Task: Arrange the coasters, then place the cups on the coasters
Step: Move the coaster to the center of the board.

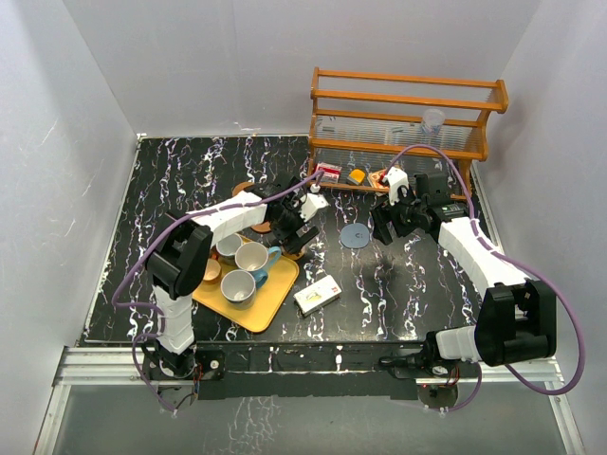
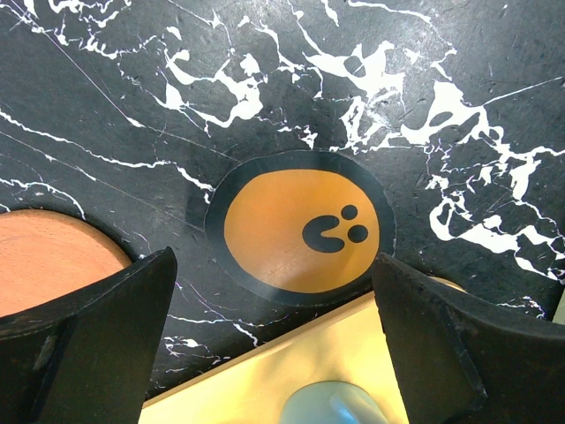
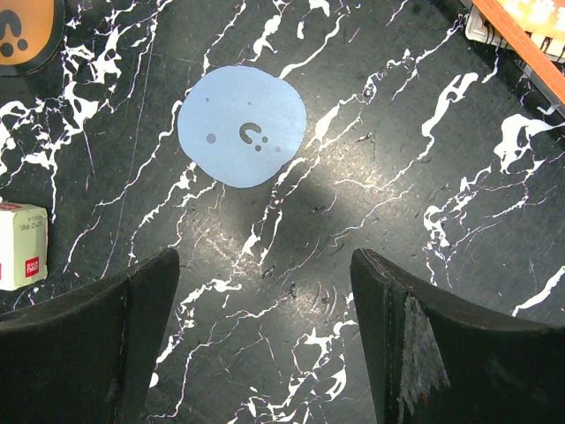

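On yellow tray [image 1: 277, 286]: several cups [image 1: 251, 257]. Left claw [image 2: 274, 259] wide, empty, above orange coaster [image 2: 300, 231]; right claw [image 3: 265, 256] wide, empty.

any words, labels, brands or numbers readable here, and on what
Nothing can be read as text.
White box: red label and small print, too blurred to read.
Orange coaster: no words, only a dark curved mark with two dots.
Blue coaster: no words, a hook mark and dots.
Red packet: too small to read.
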`<state>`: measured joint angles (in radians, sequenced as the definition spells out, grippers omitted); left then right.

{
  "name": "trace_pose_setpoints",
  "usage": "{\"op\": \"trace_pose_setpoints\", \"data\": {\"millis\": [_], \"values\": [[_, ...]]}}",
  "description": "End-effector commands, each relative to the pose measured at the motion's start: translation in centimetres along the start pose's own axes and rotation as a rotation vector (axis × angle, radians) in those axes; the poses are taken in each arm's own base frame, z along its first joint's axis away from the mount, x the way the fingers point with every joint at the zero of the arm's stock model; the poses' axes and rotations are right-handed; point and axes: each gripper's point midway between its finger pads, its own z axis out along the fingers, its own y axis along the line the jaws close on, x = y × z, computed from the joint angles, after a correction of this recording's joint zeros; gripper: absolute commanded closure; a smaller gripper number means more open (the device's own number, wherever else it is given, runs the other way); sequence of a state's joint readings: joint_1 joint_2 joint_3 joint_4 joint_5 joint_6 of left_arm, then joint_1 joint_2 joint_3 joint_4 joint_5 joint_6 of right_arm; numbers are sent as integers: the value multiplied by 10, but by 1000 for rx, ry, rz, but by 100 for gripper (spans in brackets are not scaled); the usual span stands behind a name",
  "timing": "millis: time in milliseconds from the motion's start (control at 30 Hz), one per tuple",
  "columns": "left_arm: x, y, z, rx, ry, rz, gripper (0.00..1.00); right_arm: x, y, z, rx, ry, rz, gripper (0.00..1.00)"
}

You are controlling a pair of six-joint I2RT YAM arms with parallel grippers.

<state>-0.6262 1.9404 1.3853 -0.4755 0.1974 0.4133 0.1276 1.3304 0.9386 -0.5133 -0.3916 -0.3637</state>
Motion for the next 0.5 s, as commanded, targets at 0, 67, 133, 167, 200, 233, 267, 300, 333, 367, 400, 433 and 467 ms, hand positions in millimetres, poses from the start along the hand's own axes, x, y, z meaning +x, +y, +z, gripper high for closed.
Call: {"op": "trace_pose_setpoints", "data": {"millis": [0, 67, 133, 167, 200, 233, 267, 300, 333, 367, 400, 433, 467], "values": [[10, -10, 1, 10, 34, 19, 9, -10, -5, -2, 13, -42, -6, 23], [14, -13, 4, 9, 51, 24, 11, -10, -5, -2, 13, -43, -6, 23], [18, -15, 7, 12, 64, 21, 14, -10, -5, -2, 14, -45, -6, 23], [19, -17, 9, 15, 67, 19, 14, -10, -5, -3, 13, -45, -6, 23], [20, -18, 10, 16, 70, 16, 15, -10, -5, -3, 13, -45, -5, 23], [21, -20, 11, 18, 73, 15, 15, -10, -5, -3, 13, -44, -4, 23], [23, -22, 12, 21, 78, 14, 15, -10, -5, -3, 12, -44, -4, 23], [24, -24, 14, 24, 79, 15, 14, -10, -5, -3, 11, -44, -6, 22], [25, -26, 15, 23, 81, 16, 13, -10, -5, -3, 11, -43, -5, 23], [27, -28, 17, 22, 84, 19, 13, -10, -5, -3, 11, -43, -5, 23], [28, -30, 19, 20, 87, 23, 13, -10, -5, -3, 10, -44, -4, 23], [30, -30, 21, 15, 91, 27, 12, -10, -5, -3, 10, -45, -4, 23], [32, -30, 23, 11, 96, 30, 13, -10, -5, -4, 11, -46, -6, 22]]}}
